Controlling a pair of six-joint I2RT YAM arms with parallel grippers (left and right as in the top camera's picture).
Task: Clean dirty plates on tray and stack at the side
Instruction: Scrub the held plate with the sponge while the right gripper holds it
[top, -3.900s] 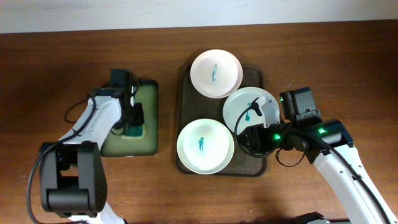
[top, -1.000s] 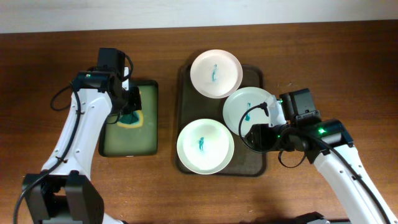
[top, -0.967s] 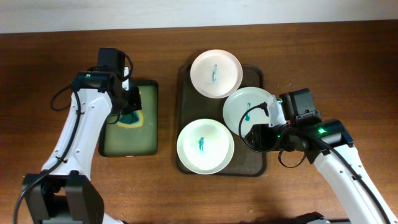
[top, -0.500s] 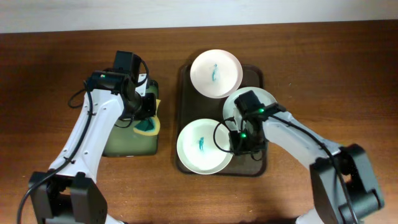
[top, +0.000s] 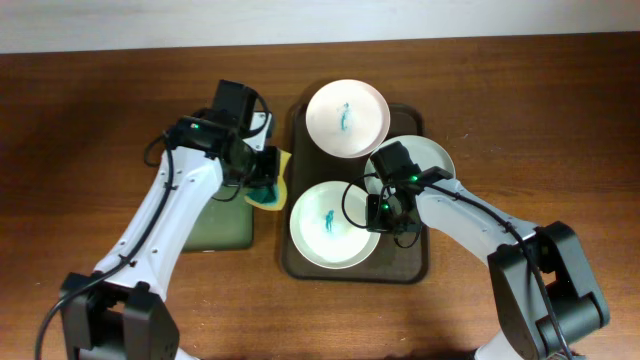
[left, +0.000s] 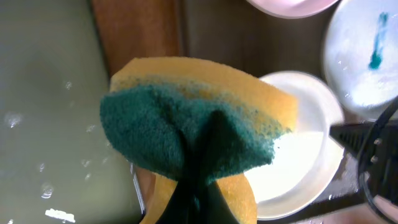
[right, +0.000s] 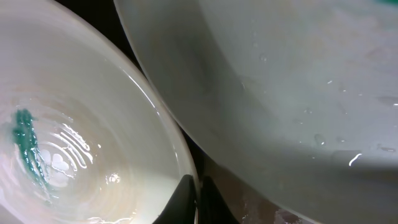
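Three white plates, each with a teal smear, lie on the dark tray (top: 408, 258): one at the back (top: 347, 117), one at the right (top: 428, 158), one at the front (top: 330, 225). My right gripper (top: 379, 212) is shut on the front plate's right rim; the right wrist view shows its thin fingers (right: 196, 200) pinching that rim between the front plate (right: 74, 137) and the right plate (right: 280, 81). My left gripper (top: 262, 182) is shut on a yellow-and-green sponge (top: 270, 187), held just left of the tray. The sponge (left: 193, 130) hangs above the table, left of the front plate.
A smaller green-lined tray (top: 215, 225), wet (left: 50, 112), stands left of the dark tray under my left arm. My right arm lies across the right plate and the tray's right side. Bare wooden table surrounds both trays.
My left gripper has carried the sponge off the green-lined tray to the right, up to the dark tray's edge. The right gripper has moved to the front plate's rim and shut on it.
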